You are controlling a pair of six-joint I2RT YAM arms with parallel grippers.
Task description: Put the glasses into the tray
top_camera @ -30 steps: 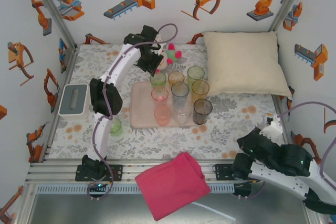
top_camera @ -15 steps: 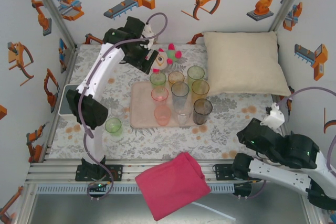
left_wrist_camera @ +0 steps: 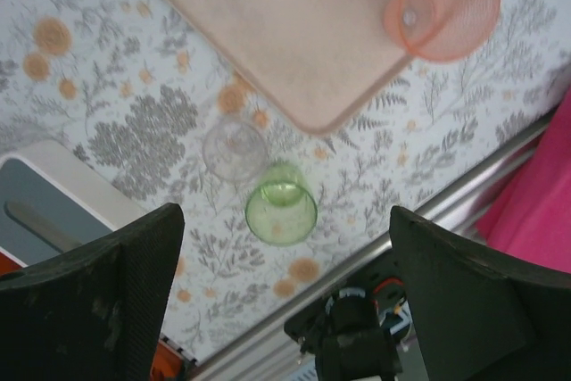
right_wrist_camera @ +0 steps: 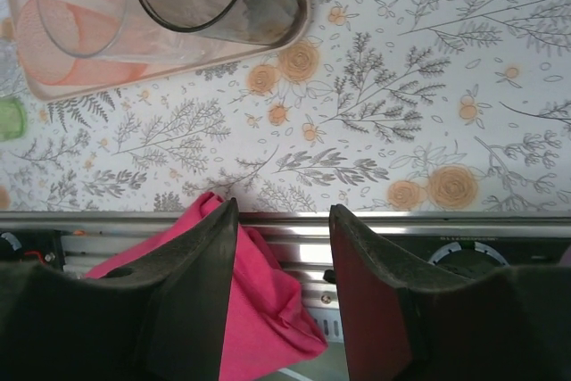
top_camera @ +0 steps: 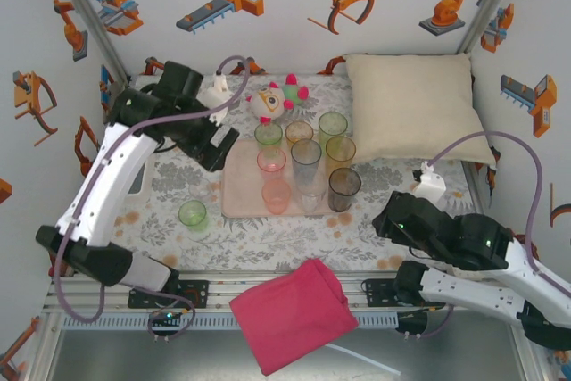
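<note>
The pale pink tray (top_camera: 239, 186) lies mid-table and holds several tumblers, among them a green one (top_camera: 268, 135), a clear one (top_camera: 306, 156) and a smoky grey one (top_camera: 344, 186). A green tumbler (top_camera: 192, 214) and a small clear one (top_camera: 209, 192) stand on the cloth left of the tray. My left gripper (top_camera: 214, 144) hangs high over the tray's left edge, open wide and empty. In its wrist view the green tumbler (left_wrist_camera: 281, 212) and the clear one (left_wrist_camera: 235, 150) sit far below the gripper (left_wrist_camera: 285, 220). My right gripper (top_camera: 385, 220) is open and empty near the front right, and in its own view (right_wrist_camera: 283, 207) it frames the table's edge.
A crumpled pink cloth (top_camera: 293, 311) hangs over the front rail. A cream pillow (top_camera: 415, 109) fills the back right. A plush toy (top_camera: 272, 100) sits behind the tray. The small grey box (left_wrist_camera: 53, 211) stands at the left wall, partly behind my left arm.
My left arm has swung from behind the tray to its left side and its jaws have opened wide. My right arm has moved slightly up and toward the tray, its jaws wider apart.
</note>
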